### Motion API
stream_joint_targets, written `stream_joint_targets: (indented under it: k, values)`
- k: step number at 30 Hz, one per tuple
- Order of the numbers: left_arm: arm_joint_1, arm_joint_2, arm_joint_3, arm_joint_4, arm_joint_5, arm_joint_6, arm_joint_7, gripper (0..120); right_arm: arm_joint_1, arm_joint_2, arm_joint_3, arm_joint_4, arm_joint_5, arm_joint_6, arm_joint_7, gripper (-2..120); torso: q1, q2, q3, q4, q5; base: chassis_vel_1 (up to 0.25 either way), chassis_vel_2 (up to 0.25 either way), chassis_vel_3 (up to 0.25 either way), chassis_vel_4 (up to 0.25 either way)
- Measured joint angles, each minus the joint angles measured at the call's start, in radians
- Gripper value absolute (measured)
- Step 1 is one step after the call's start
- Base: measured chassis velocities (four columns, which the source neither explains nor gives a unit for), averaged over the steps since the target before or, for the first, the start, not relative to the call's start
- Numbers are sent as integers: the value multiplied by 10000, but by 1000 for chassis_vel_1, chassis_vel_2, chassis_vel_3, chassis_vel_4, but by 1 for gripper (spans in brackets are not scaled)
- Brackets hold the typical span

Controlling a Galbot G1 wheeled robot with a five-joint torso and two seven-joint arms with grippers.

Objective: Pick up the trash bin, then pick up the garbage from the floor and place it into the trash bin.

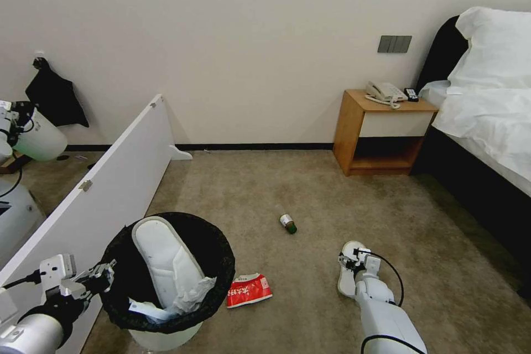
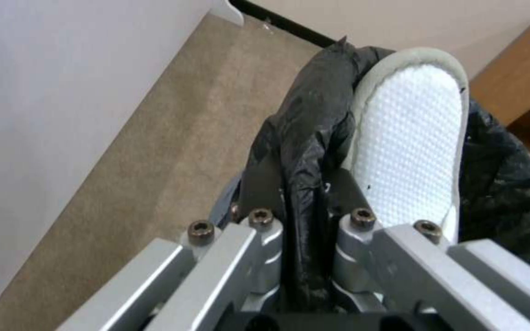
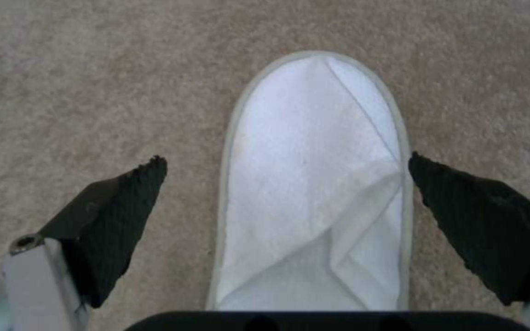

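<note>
Left end effector [image 1: 102,276] is clamped on the bag-covered rim of the trash bin [image 1: 166,337], and the left wrist view shows why: the black garbage bag [image 2: 302,151] is pinched flat between its fingers, a grip that lets the arm carry the bin along and keep its mouth facing up near the litter. One white slipper [image 1: 166,260] already stands on end inside, heel up against the liner, with crumpled white material beside it. Over on the right, the right end effector [image 1: 354,261] hangs low above the second slipper [image 3: 314,184] on the carpet, its fingers [image 3: 124,216] spread wide with one pad on each side of the slipper and not touching it yet, by the look of it lined up across the narrow width so a squeeze would catch both edges. My read: this is the pre-grasp for the second slipper. A flattened red-white packet [image 1: 249,290] lies on the floor just beside the bin, and a small green-capped bottle [image 1: 287,223] sits farther out on the carpet toward the nightstand [image 1: 354,133], so there is more to collect.
</note>
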Motion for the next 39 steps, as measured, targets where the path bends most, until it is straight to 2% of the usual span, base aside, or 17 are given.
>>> stream_joint_targets:
  k: [7, 10, 12, 13, 15, 17, 18, 19, 21, 22, 24, 25, 28, 29, 31, 34, 39]
  values:
    - [12, -15, 6, 0, 5, 0, -2, 5, 143, -75, 317, -288, -171, 118, -45, 99, 0, 0, 0, -1, -1, 0, 0, 0, 0]
    - [7, -30, 23, 0, 5, 0, -2, 5, 190, -83, 455, -365, -233, 170, -106, 92, 0, 0, 0, 0, 0, 0, 0, 0, 0]
    - [8, -36, 27, 0, 8, 0, -3, 5, 218, -91, 538, -405, -253, 191, -123, 81, 0, 0, 0, 0, 0, 0, 0, 0, 0]
    - [8, -36, 27, 0, 8, 0, -3, 5, 218, -91, 538, -405, -253, 191, -123, 81, 0, 0, 0, 0, 0, 0, 0, 0, 0]
    - [26, -41, 25, 0, 8, 0, -2, 5, 278, -95, 668, -468, -279, 205, -126, 69, 0, 0, 0, 0, -1, 0, 0, 0, 0]
    - [36, -45, 24, 0, 8, 0, -2, 5, 298, -94, 707, -496, -296, 215, -127, 65, 0, 1, 0, 0, 0, 0, 0, 0, 0]
    - [45, -49, 18, 0, 8, 0, -3, 5, 316, -95, 750, -523, -316, 234, -132, 57, 0, 0, 0, 1, 0, 0, 0, 0, 0]
    - [45, -49, 18, 0, 8, 0, -3, 5, 316, -95, 750, -523, -316, 234, -132, 57, 0, 0, 0, 1, 0, 0, 0, 0, 0]
    - [52, -50, 6, 0, 9, 0, -3, 5, 318, -110, 780, -546, -319, 236, -150, 44, 0, 1, 0, 0, 0, 0, 0, 0, 0]
    - [52, -50, 6, 0, 9, 0, -3, 5, 318, -110, 780, -546, -319, 236, -150, 44, 0, 1, 0, 0, 0, 0, 0, 0, 0]
    - [56, -47, 3, 0, 9, 0, -3, 5, 319, -128, 803, -573, -319, 236, -162, 34, 0, 1, 0, 0, 0, 0, 0, 0, 0]
    - [56, -47, 3, 0, 9, 0, -3, 5, 319, -128, 803, -573, -319, 236, -162, 34, 0, 1, 0, 0, 0, 0, 0, 0, 0]
    - [53, -47, 4, 0, 9, 0, -3, 5, 347, -168, 836, -611, -316, 234, -167, 19, 0, 0, 0, 0, 0, 0, 0, 0, 0]
    - [53, -47, 4, 0, 9, 0, -3, 5, 347, -168, 836, -611, -316, 234, -167, 19, 0, 0, 0, 0, 0, 0, 0, 0, 0]
    - [45, -50, 12, 0, 9, 0, -3, 5, 354, -208, 858, -634, -313, 217, -171, 7, 0, 1, 0, 0, -1, 0, 0, 0, 0]
    - [44, -53, 16, 0, 10, 0, -2, 5, 349, -234, 866, -640, -311, 199, -176, 0, 0, 1, 0, 0, 0, 0, 0, 0, 0]
    - [45, -54, 16, 0, 9, 0, -4, 5, 289, -255, 875, -633, -303, 180, -183, 0, 0, 1, -1, 0, 0, 0, 0, 0, 0]
